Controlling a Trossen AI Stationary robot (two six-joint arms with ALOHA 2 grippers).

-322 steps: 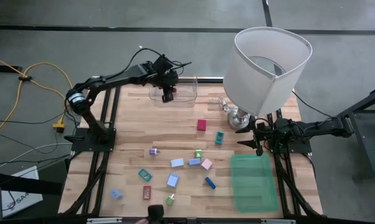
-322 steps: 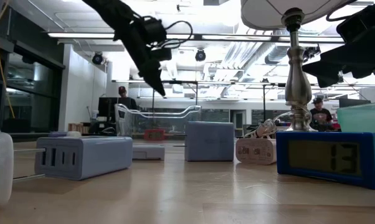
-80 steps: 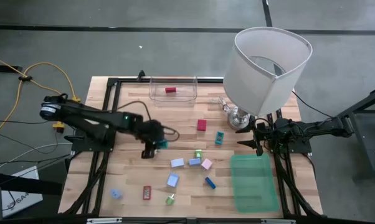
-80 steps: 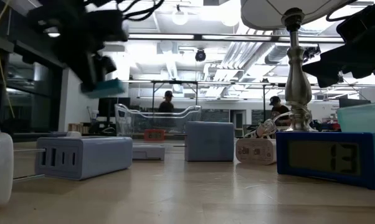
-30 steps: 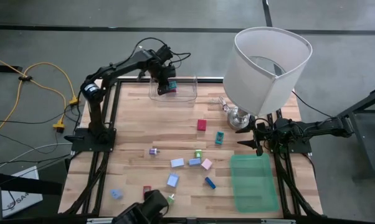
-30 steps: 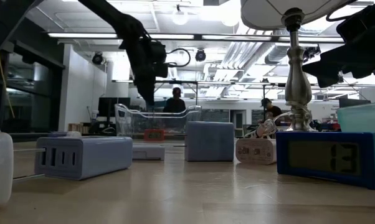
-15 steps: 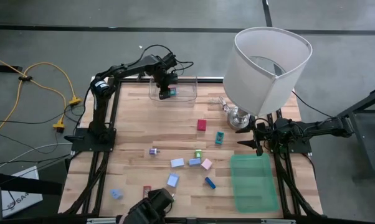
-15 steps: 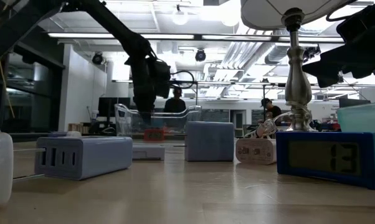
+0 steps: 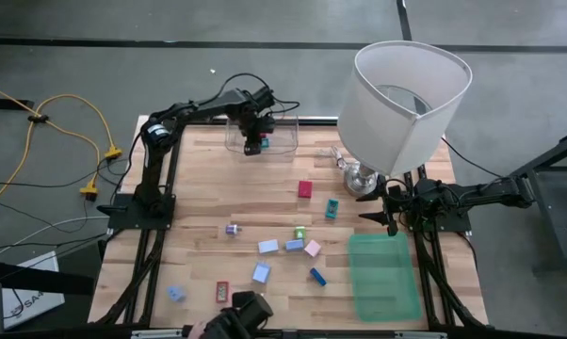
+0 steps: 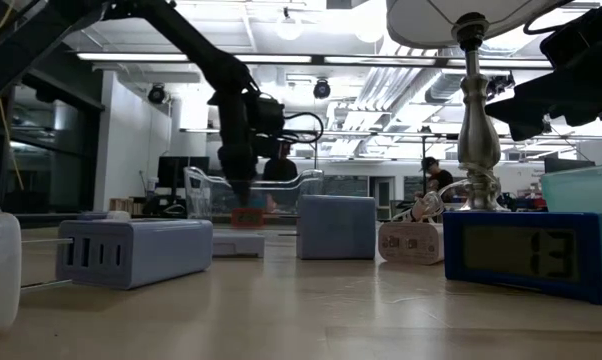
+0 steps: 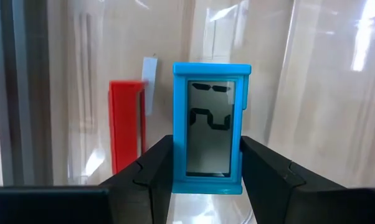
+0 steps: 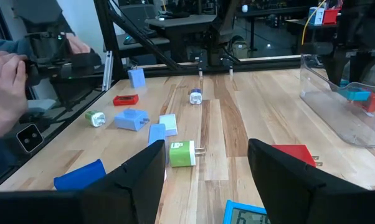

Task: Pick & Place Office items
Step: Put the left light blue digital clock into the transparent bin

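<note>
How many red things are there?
3. One red piece lies in the clear bin, beside the blue clock in the left gripper; one mid-table, one near the front edge. Others may hide under the lamp.

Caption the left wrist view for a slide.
Left gripper fingers clamp a small blue digital clock inside the clear plastic bin, beside a red block.

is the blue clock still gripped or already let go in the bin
Gripped. The left gripper has both fingers pressed on the blue clock, over the clear bin, beside a red item.
</note>
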